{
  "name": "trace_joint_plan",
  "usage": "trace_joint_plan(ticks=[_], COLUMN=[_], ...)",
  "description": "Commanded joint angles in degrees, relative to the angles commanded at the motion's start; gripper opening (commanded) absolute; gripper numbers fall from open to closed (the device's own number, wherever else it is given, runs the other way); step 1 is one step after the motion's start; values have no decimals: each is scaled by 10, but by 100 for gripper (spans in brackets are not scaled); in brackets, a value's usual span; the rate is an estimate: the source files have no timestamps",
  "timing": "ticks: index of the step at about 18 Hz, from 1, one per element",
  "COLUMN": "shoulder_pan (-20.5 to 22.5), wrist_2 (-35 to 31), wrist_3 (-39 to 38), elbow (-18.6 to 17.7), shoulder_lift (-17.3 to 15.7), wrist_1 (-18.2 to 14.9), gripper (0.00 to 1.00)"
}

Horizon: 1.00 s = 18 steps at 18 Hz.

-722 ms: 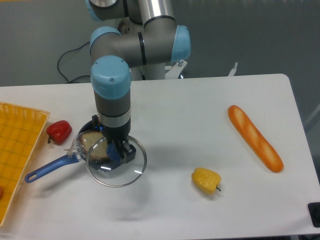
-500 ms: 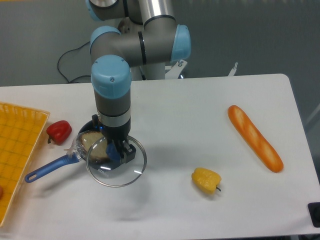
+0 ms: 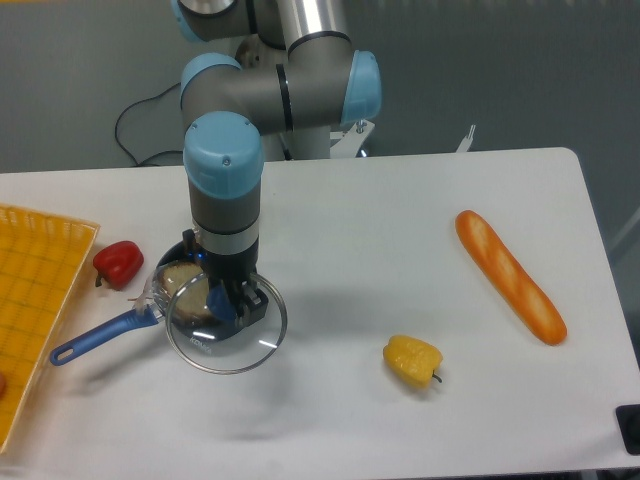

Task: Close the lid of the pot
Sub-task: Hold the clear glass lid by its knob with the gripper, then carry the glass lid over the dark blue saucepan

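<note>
Camera view: my gripper (image 3: 232, 303) pinches the pot lid (image 3: 226, 325) by its knob. It overlaps the pot (image 3: 178, 283), offset right

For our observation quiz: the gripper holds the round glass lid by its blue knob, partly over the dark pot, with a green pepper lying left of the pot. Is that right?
One detail is wrong: the pepper left of the dark pot is red, not green, as the fixed camera shows. The gripper does hold the round glass lid by its blue knob, partly over the pot.
</note>
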<state>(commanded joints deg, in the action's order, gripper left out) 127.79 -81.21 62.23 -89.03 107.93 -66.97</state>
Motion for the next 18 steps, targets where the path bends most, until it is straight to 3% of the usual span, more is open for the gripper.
trace_joint_plan(ticks=[6, 9, 18], shoulder_pan=[-9, -11, -21], wrist_2=[3, 4, 63], wrist_3=[-14, -18, -83], elbow=[-8, -35, -55], shoulder_lift=[0, -18, -33], wrist_1=[6, 8, 24], gripper=[54, 54, 54])
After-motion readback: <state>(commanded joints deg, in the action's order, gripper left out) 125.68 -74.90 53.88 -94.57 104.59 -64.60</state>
